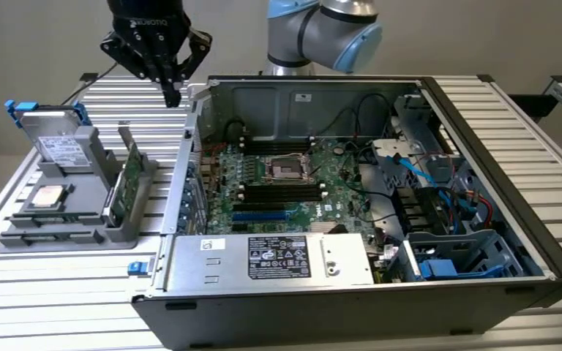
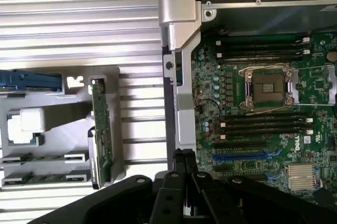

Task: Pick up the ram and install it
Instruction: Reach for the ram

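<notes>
My gripper (image 1: pixel 173 96) hangs shut with nothing in it, above the slatted table just outside the back left corner of the open computer case (image 1: pixel 486 110). In the wrist view its closed fingertips (image 2: pixel 184 156) hover over the case's side wall. The ram (image 2: pixel 37 158) stands on edge in a groove of the grey holder (image 1: pixel 115 232), with a second stick (image 2: pixel 37 180) in the groove beside it. Both lie well away from the gripper. Black memory slots (image 2: pixel 263 124) flank the processor socket (image 2: pixel 266 88) on the motherboard (image 1: pixel 281 183).
The holder also carries a taller green expansion card (image 2: pixel 100 129), a square silver processor (image 1: pixel 47 196) and a drive with blue clips (image 1: pixel 52 139). The case holds a power supply (image 1: pixel 281 259), cables (image 1: pixel 427 183) and a drive cage (image 1: pixel 456 256). The arm's base (image 1: pixel 310 33) rises behind the case.
</notes>
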Controlling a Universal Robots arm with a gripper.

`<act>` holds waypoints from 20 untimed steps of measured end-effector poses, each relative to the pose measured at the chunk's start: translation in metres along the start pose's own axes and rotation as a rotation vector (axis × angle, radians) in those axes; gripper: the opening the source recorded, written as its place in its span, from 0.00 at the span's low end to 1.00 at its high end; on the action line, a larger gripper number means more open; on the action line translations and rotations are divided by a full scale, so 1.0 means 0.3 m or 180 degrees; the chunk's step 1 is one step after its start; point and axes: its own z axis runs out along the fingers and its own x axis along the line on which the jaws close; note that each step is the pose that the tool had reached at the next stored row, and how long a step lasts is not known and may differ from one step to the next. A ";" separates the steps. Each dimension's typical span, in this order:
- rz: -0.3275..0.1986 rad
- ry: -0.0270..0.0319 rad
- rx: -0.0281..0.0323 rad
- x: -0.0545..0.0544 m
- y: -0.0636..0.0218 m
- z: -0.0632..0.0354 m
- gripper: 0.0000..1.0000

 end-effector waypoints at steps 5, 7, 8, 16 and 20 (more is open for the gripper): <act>0.0000 0.0003 0.0000 0.075 -0.006 0.004 0.10; 0.0000 0.0006 0.0000 0.105 -0.008 0.007 0.10; 0.0001 0.0008 0.0001 0.121 -0.009 0.008 0.10; 0.0001 0.0026 0.0002 0.242 -0.018 0.024 0.10; 0.0002 0.0041 0.0003 0.302 -0.023 0.036 0.10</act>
